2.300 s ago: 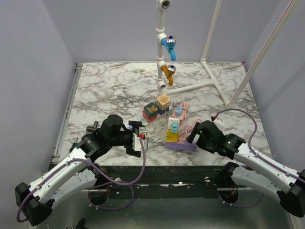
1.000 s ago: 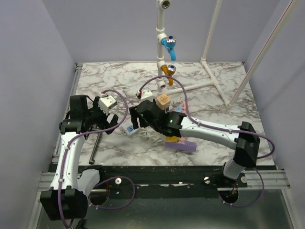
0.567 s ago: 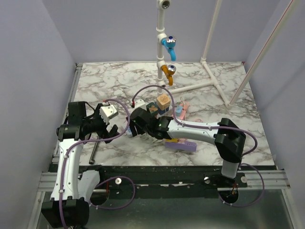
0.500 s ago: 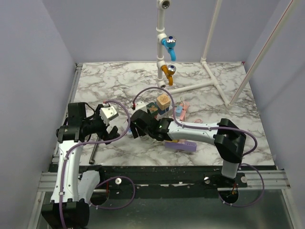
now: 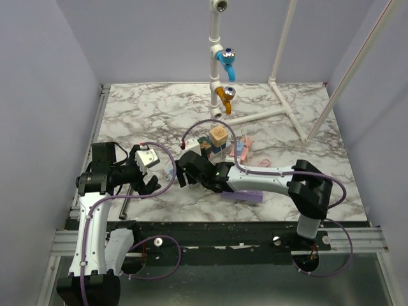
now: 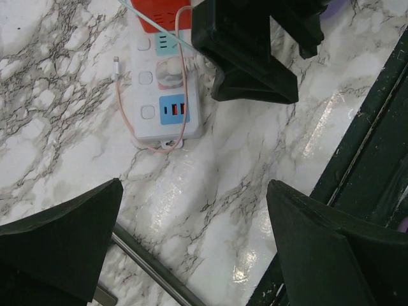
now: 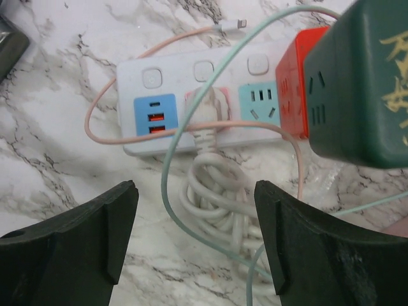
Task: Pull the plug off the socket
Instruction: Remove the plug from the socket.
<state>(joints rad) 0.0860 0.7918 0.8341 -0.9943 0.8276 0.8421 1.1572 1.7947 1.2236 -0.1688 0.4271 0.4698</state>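
The white plug sat in the pink hole of the power strip, at 12 o'clock from the right pincer. Its jaws stood wide and empty, I think to grab the plug. The left pincer, at 9 o'clock, was open and empty

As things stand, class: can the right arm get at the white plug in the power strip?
Probably yes. The right pincer hangs open over the white plug in the power strip, with nothing solid between; only a pink cable and a mint cable drape across.
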